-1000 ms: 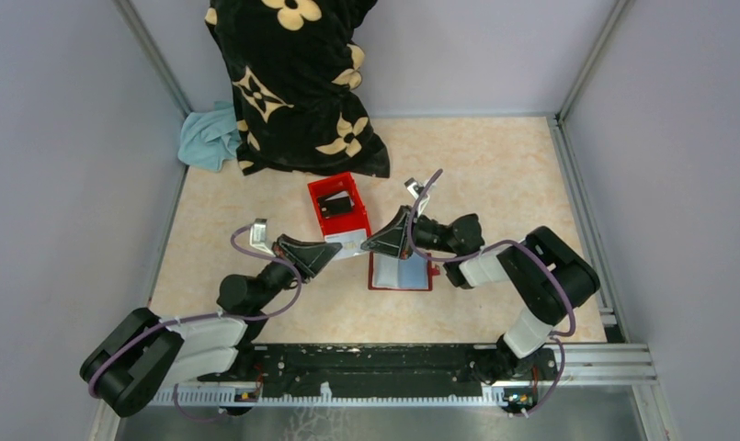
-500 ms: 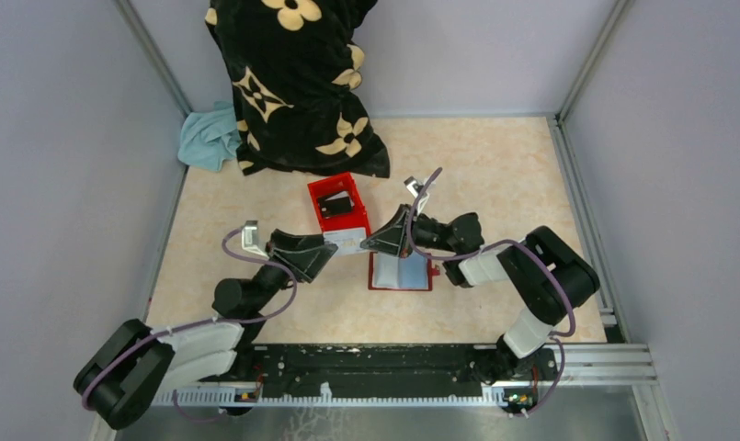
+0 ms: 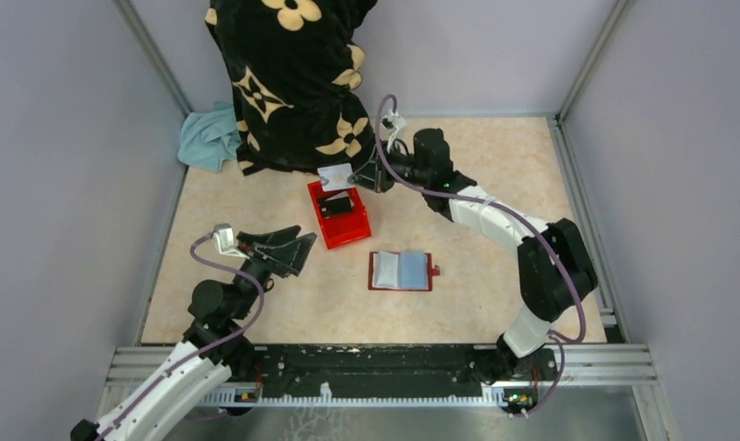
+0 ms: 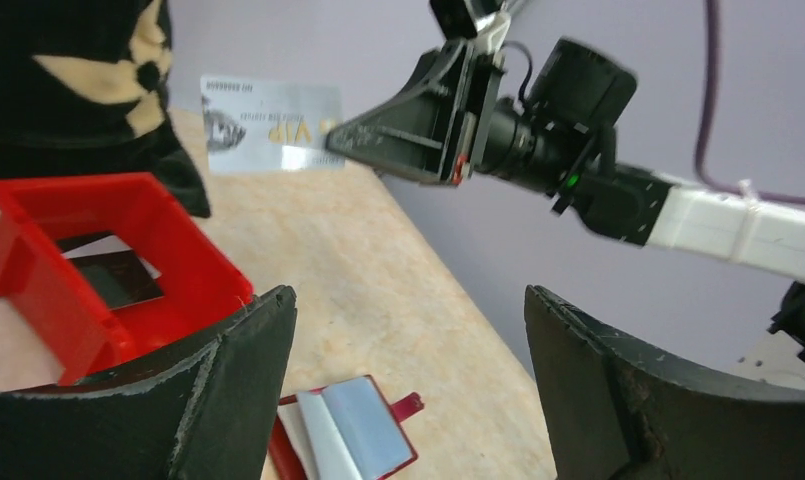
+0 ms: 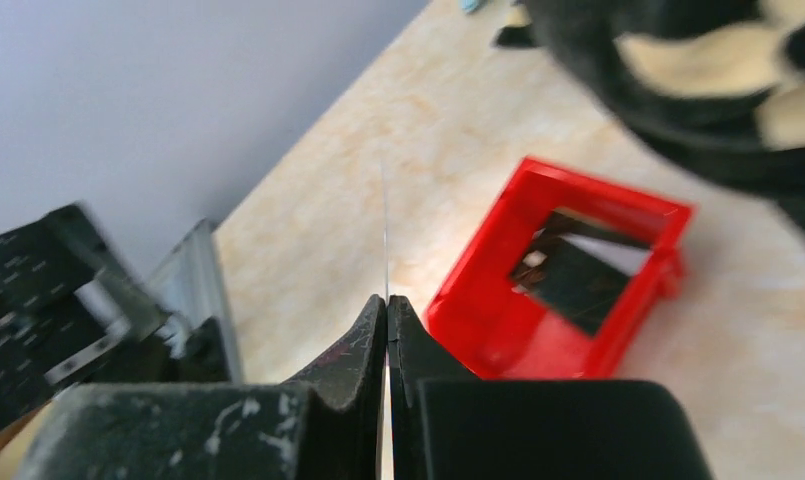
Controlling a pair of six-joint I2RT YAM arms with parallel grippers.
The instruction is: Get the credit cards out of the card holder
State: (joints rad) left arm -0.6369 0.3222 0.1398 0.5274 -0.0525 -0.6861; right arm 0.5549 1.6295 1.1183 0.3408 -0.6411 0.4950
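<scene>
From above, my right tool (image 3: 354,175) pinches one pale grey plastic credit card (image 3: 335,175) over the bright red plastic open box (image 3: 340,222). The flat dark red folding card holder (image 3: 379,272) lies open on the desk (image 3: 495,184), well apart from it, with pale blue and whitish sleeves showing inside. My left tool (image 3: 292,250) gapes wide and empty.

Left wrist view: the grey card (image 4: 268,125) hangs in the air, the holder (image 4: 343,432) below on the desk.

Right wrist view: the card (image 5: 386,220) sits edge-on between closed jaws.

I judge several cards are out and cannot see whether any remain.

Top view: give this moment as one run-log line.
right jaws: shut on credit card, in air near red box | left jaws: open, empty | card holder: lying open
</scene>
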